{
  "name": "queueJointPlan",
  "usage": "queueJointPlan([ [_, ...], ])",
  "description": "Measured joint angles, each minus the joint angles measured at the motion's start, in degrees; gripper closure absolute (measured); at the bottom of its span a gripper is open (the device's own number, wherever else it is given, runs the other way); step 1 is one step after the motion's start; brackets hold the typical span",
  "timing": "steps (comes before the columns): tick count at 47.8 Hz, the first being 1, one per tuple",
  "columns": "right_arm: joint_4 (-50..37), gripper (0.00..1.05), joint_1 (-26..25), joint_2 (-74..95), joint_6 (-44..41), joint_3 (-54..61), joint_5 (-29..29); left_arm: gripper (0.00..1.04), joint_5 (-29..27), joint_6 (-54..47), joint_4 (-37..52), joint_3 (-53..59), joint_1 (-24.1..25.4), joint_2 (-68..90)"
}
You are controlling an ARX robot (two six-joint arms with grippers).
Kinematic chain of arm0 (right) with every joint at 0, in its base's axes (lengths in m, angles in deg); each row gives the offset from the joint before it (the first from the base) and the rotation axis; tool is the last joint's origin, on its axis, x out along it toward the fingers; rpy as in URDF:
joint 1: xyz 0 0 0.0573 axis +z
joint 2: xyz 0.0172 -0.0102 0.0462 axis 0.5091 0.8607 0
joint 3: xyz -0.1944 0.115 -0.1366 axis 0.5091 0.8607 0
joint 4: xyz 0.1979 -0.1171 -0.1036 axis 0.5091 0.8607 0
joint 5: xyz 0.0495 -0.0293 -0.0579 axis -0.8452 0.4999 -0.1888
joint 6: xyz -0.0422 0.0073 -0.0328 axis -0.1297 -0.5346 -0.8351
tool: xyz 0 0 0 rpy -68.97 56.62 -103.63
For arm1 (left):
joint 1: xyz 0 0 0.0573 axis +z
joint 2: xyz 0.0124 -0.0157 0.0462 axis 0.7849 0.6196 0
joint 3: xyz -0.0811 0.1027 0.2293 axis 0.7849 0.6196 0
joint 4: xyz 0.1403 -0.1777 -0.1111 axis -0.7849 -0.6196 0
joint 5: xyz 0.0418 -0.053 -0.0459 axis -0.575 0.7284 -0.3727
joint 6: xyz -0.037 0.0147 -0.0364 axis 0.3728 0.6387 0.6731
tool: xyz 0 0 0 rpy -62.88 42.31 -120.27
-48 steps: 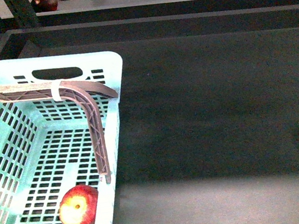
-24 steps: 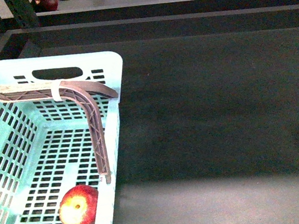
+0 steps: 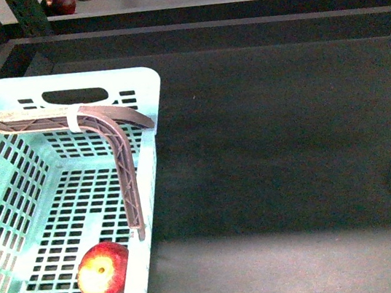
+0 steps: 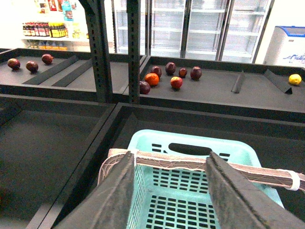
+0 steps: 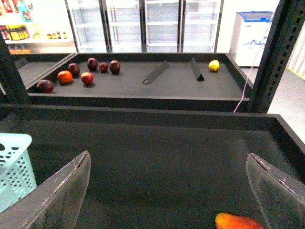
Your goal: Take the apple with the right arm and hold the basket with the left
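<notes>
**Scene at the start of the reach.** The round red apple with a yellow blush [image 3: 104, 272] lies on the slotted floor of the pale mint-green rectangular plastic basket [image 3: 97, 81]. It touches the basket wall nearest the open mat and sits just below the foot of the brown-grey ribbed swing handle [image 3: 123, 173].

We see no change across the last second: apple, basket and handle keep their places. We judge that neither the pick nor the hold has begun.

The left gripper [image 4: 174, 191] has its fingers spread. The handle runs crosswise just beyond their tips, so nothing is pinched. The right gripper [image 5: 171, 195] is spread wide over bare dark mat [image 3: 284, 148]. The apple does not show between its fingers, and the basket edge appears only beyond one fingertip. A small orange-yellow fruit [image 5: 237, 222] lies near the other finger and is not the target.

The mat between the right fingers and the basket is open. The constraints we expect are the basket wall touching the apple, the handle overhanging it, and the raised dark tray rim [image 3: 236, 24] beyond.
</notes>
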Motion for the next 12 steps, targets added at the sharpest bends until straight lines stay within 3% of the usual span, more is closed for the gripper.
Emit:
queueJointPlan([
  [8,0.00,0.09,0.00,0.00,0.00,0.00,0.00,0.06,0.00,0.00,0.00,0.00,0.00,0.00],
  [12,0.00,0.09,0.00,0.00,0.00,0.00,0.00,0.07,0.00,-0.11,0.00,0.00,0.00,0.00],
])
